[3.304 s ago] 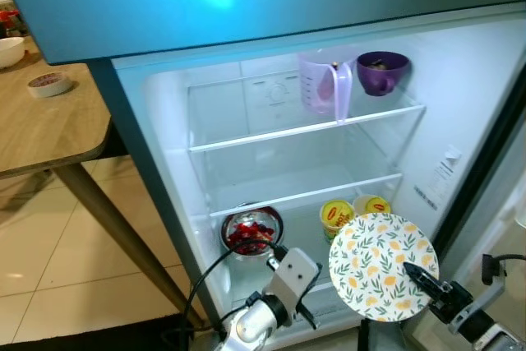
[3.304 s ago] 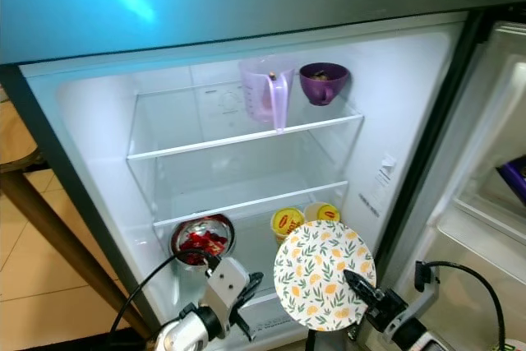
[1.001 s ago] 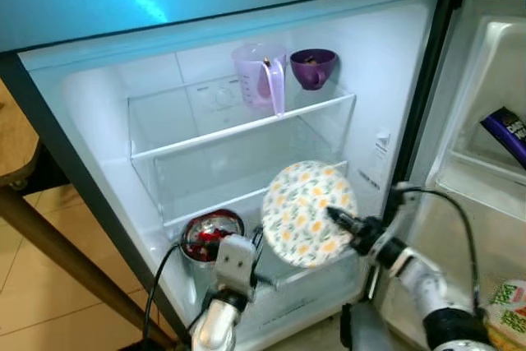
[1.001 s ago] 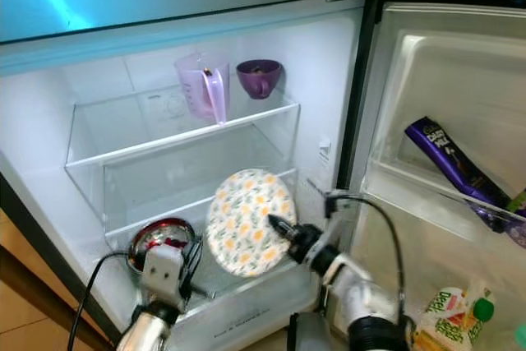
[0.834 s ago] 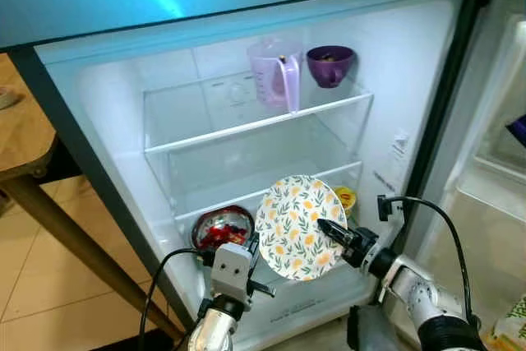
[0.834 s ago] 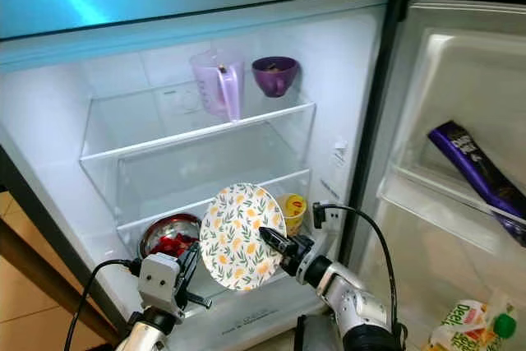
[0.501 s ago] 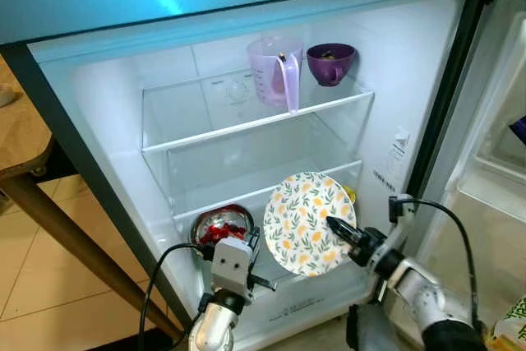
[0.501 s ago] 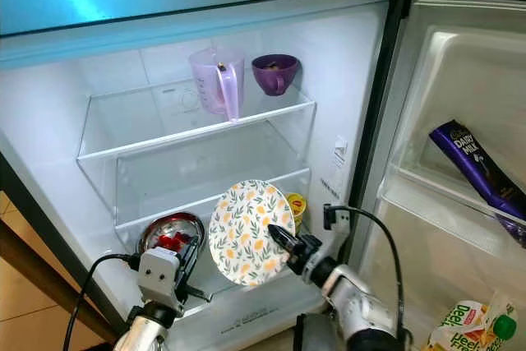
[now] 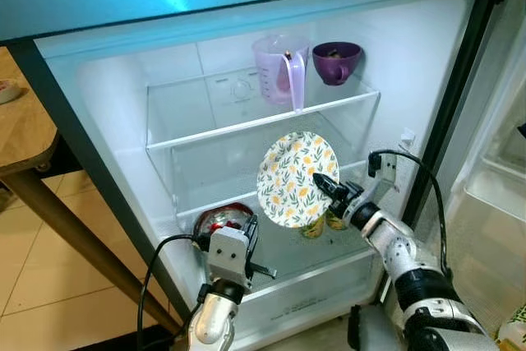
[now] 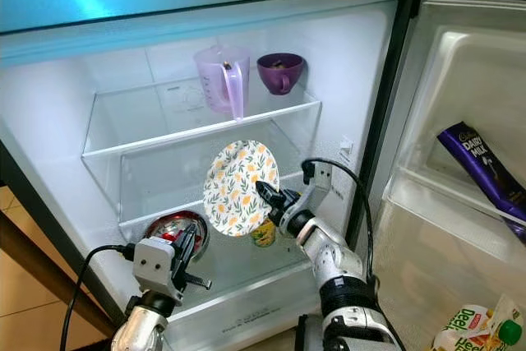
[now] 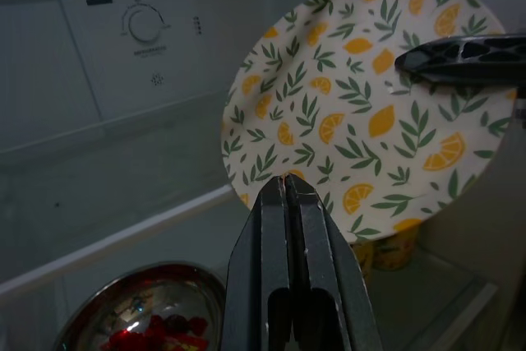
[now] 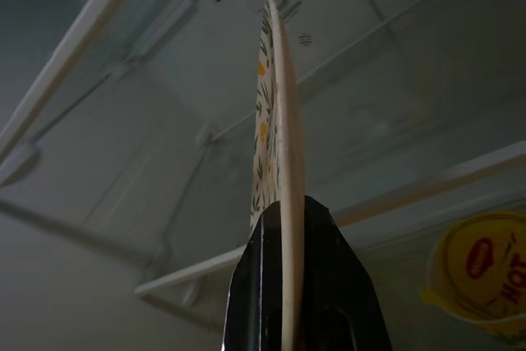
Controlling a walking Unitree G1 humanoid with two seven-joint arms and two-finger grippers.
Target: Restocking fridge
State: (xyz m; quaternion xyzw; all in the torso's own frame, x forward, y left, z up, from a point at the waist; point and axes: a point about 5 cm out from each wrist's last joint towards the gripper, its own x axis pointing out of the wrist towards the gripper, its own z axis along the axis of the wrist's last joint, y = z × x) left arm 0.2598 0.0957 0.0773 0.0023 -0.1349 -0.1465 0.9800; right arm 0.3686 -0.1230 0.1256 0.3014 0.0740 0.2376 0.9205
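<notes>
A round plate (image 9: 294, 177) with a lemon and leaf print stands on edge in front of the fridge's middle shelf (image 9: 205, 199). My right gripper (image 9: 320, 182) is shut on its right rim. In the right wrist view the plate (image 12: 279, 104) rises edge-on from between the two black fingers. My left gripper (image 11: 285, 182) is shut with nothing in it, low at the fridge's front, pointing at the plate (image 11: 362, 113). A steel bowl (image 9: 220, 218) of red food sits on the bottom shelf just behind it.
Two yellow tubs (image 9: 314, 226) stand on the bottom shelf under the plate. A lilac jug (image 9: 279, 80) and a purple bowl (image 9: 335, 62) sit on the top shelf. The open door (image 10: 460, 121) at right holds a purple bar (image 10: 481, 177). A wooden table (image 9: 16, 129) is at left.
My right gripper has lifted the plate and carried it further into the fridge, from bottom-shelf height to the middle shelf. The yellow tubs now show beneath it. The left gripper stays low.
</notes>
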